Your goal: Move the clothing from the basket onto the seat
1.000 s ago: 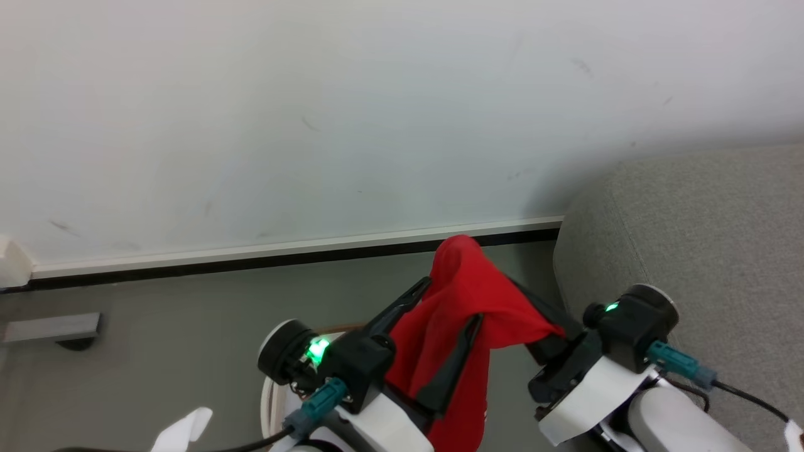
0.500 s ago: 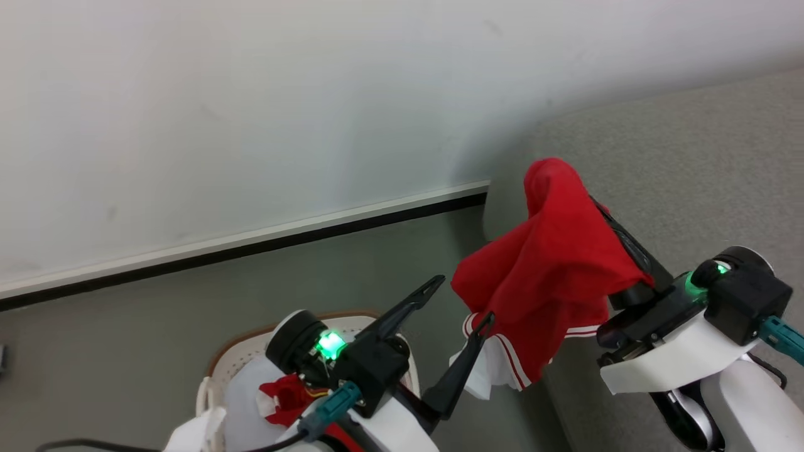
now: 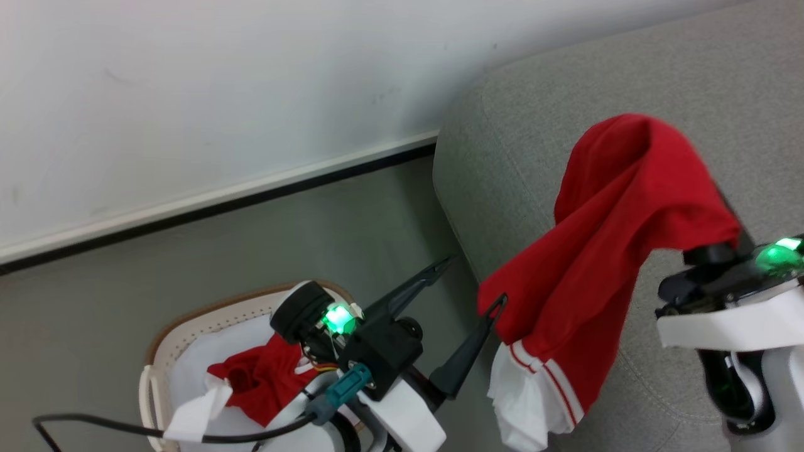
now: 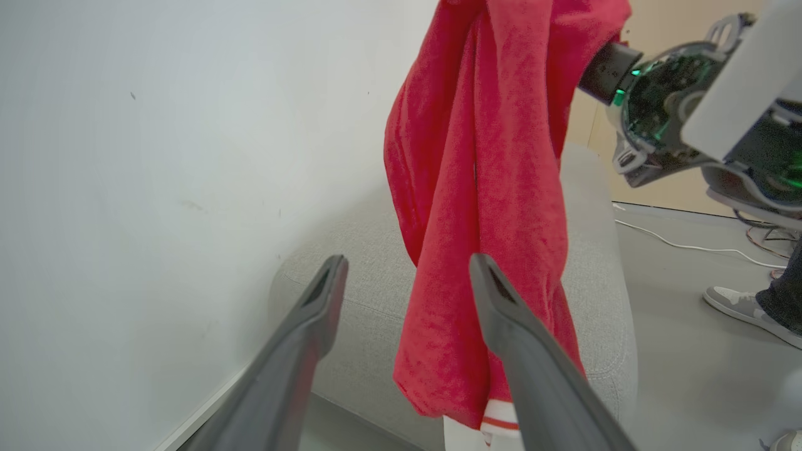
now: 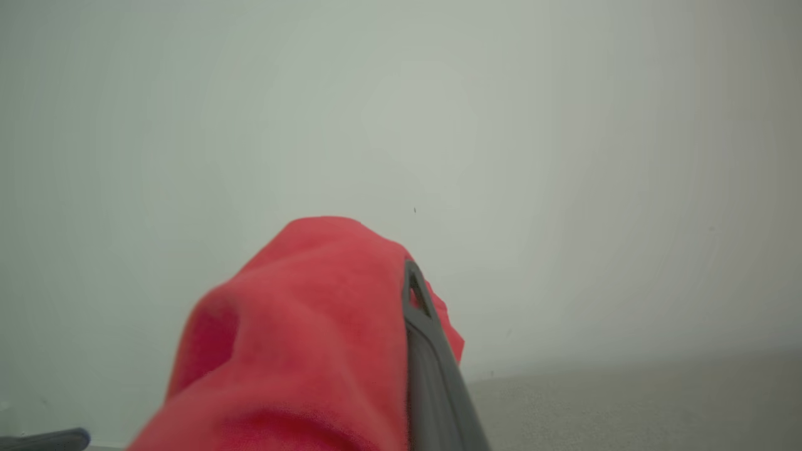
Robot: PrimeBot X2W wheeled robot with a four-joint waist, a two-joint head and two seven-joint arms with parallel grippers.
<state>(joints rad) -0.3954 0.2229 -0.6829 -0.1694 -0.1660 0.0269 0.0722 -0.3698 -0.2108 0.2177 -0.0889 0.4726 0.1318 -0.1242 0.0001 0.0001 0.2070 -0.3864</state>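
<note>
1. Where the grey seat rounds off against the wall, bare floor runs down to the basket.
2. One red garment hangs in the air at the seat's rounded end, pinched by the raised right gripper; a second garment lies in the basket.
3. Left gripper hovers between basket and seat, spread wide and empty, just beside the hanging hem.

Red garment hangs by seat; 2nd in basket.

Head view looks down over basket and seat; both wrist views closely face the clothing
</note>
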